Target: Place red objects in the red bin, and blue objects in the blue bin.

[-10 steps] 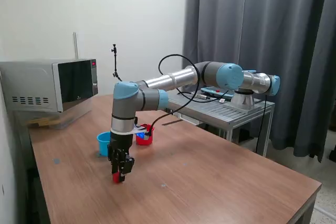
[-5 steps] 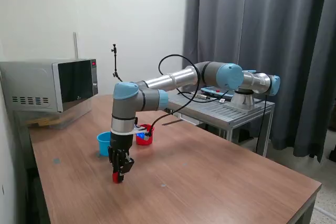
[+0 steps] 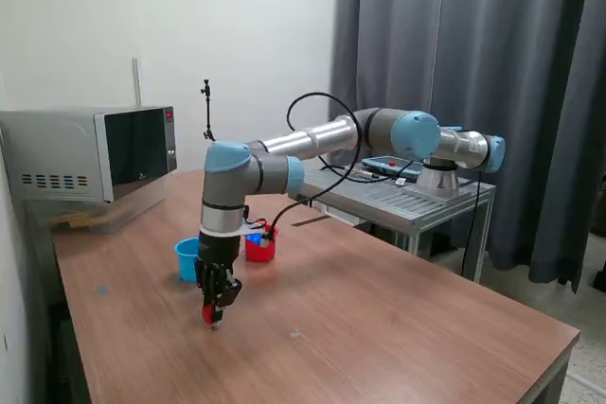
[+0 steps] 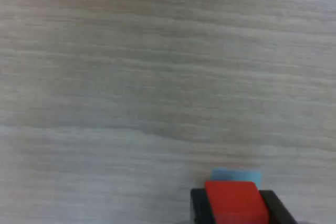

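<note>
While hanging just above the wood table [image 3: 379,319], gripper [image 3: 214,314] is clamped on a red cube [image 4: 234,203], w/ blue cup [image 3: 187,258] & red cup [image 3: 260,247] behind.

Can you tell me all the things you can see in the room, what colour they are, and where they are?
Red cube: one, red, held in the gripper just above the table.
Red cup: one, red, on the table behind the gripper.
Blue cup: one, light blue, beside the red cup.
Table: one, brown wood.
Microwave: one, silver, at the table's far corner.
Metal cart: one, grey, holding the arm's base.
Curtain: dark grey, behind.
Arm: one, silver and light blue.
Gripper: one, black, shut on the red cube.
</note>
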Motion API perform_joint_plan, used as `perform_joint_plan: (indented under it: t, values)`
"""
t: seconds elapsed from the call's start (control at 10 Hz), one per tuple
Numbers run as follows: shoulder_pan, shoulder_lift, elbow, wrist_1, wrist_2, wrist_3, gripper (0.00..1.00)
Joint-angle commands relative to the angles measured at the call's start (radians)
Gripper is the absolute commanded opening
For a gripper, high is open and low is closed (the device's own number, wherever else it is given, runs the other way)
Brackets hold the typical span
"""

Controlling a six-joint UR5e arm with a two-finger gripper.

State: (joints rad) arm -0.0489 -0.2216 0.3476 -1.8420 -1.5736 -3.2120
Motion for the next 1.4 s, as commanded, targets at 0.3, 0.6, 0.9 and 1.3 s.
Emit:
perform_joint_plan:
  t: [0.3,0.6,0.9,1.3]
  values:
    - [0.011,-0.094,0.014,0.088,-0.002,0.003,0.0]
    - [0.014,-0.145,0.039,0.133,-0.002,0.004,0.0]
    - [0.02,-0.188,0.083,0.179,-0.005,0.027,0.0]
    - [0.004,-0.29,0.204,0.182,-0.008,0.049,0.0]
